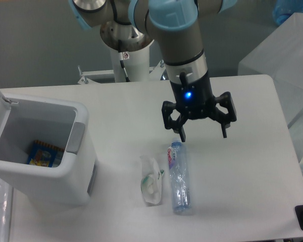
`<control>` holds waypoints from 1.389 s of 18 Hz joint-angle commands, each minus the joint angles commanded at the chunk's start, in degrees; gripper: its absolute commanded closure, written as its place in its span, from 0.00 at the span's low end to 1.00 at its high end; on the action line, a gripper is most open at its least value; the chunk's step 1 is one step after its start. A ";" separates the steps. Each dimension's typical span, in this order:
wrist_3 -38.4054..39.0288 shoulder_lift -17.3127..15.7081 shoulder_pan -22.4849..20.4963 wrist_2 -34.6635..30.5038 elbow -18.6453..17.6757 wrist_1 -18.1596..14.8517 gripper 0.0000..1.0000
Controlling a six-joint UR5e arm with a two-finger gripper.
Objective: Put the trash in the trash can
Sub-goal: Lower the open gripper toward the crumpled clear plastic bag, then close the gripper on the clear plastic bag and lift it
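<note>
Silver-grey arm (184,45) with pale blue joint caps, black gripper (202,135), glowing blue light

Even, fairly bright overhead light fills the scene, cool in tone. The white table (232,166) is close to washed out, with little surface detail. Soft, faint shadows lie beside the trash can (50,166) on its right and under the crushed bottle (179,176). A blue indicator light glows on the gripper (202,135). Focus is sharp throughout; the clear plastic shows small highlights.
</note>
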State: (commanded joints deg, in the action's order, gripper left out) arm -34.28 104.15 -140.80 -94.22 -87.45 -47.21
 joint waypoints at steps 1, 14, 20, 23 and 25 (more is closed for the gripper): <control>0.44 0.79 0.00 0.00 0.08 0.45 0.00; 6.76 5.71 3.78 0.17 -8.97 1.33 0.00; 8.35 7.73 4.83 3.42 -10.46 1.33 0.00; 8.35 8.53 4.83 5.18 -10.55 1.42 0.00; 8.35 10.28 5.36 5.10 -10.55 1.51 0.00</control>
State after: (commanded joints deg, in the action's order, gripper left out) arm -25.93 114.42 -135.44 -89.12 -98.00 -45.70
